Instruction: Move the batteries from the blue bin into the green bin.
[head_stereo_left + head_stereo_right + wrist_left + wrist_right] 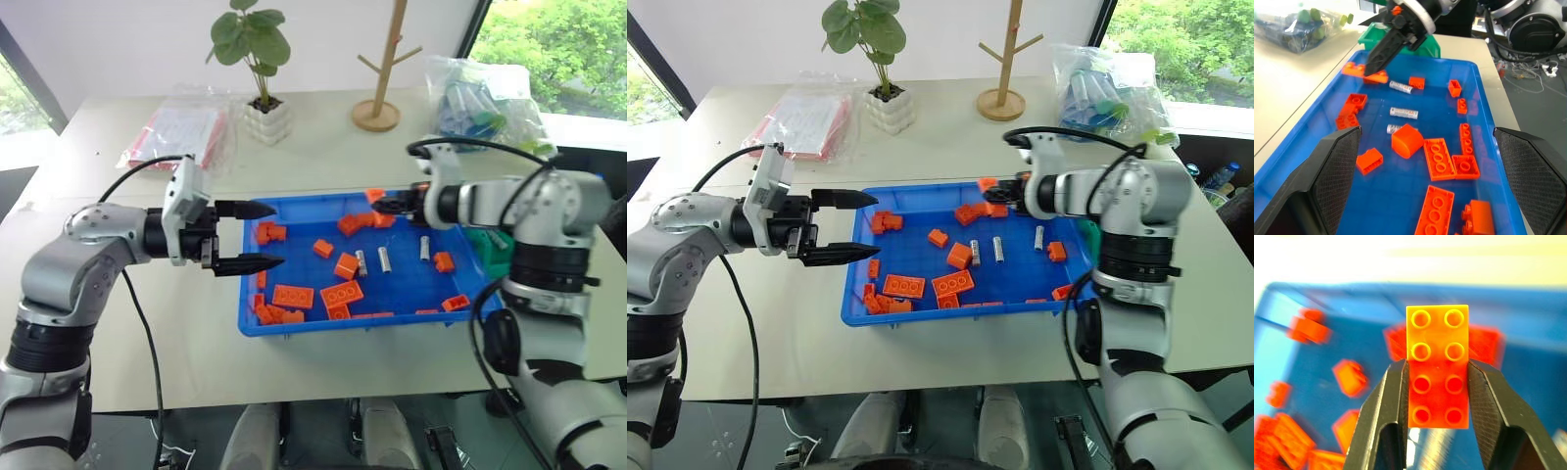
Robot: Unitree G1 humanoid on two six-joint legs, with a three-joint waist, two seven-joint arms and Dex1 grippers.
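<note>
The right claw (1437, 382) is clamped on an orange brick (1438, 364), held above the far side of the blue bin (294, 211). The left claw (263, 236) hangs with its fingers wide apart just over the bin's left rim. Three batteries (385, 258) lie among scattered bricks in the blue bin on the tabletop (323, 152), and the green bin (1371, 36) sits beside its far right end
</note>
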